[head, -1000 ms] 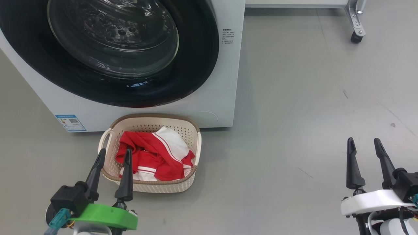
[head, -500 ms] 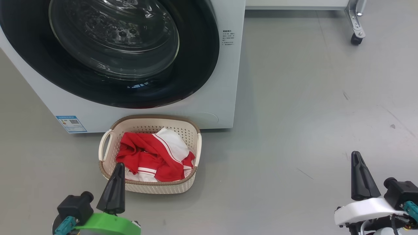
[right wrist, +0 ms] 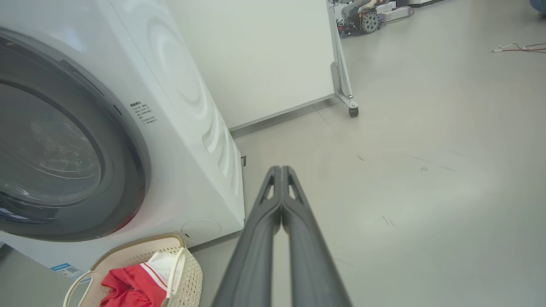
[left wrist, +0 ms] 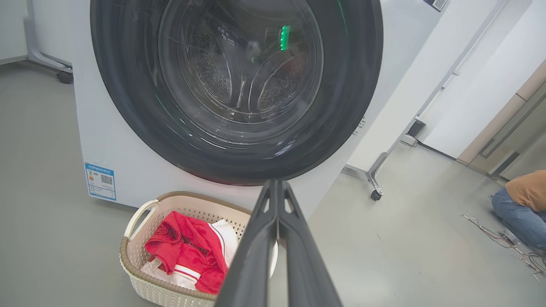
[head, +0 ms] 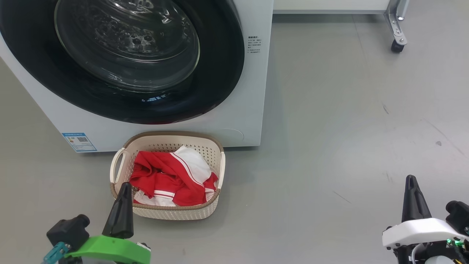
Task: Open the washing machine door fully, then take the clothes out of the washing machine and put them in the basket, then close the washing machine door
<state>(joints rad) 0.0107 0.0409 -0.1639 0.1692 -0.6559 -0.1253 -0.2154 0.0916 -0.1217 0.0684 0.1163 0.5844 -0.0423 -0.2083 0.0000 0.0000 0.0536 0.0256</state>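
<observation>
I see my left gripper [head: 125,186] and right gripper [head: 411,179] shut and empty, red-and-white clothes [head: 166,178] inside the cream plastic basket [head: 176,212].

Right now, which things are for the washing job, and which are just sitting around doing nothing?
For the job:
- washing machine
- washing machine door, closed
- clothes, red and white, in the basket
- basket, on the floor in front of the machine

Just lying about:
- caster wheel of a metal frame
- wires on the floor
- person crouching far off
</observation>
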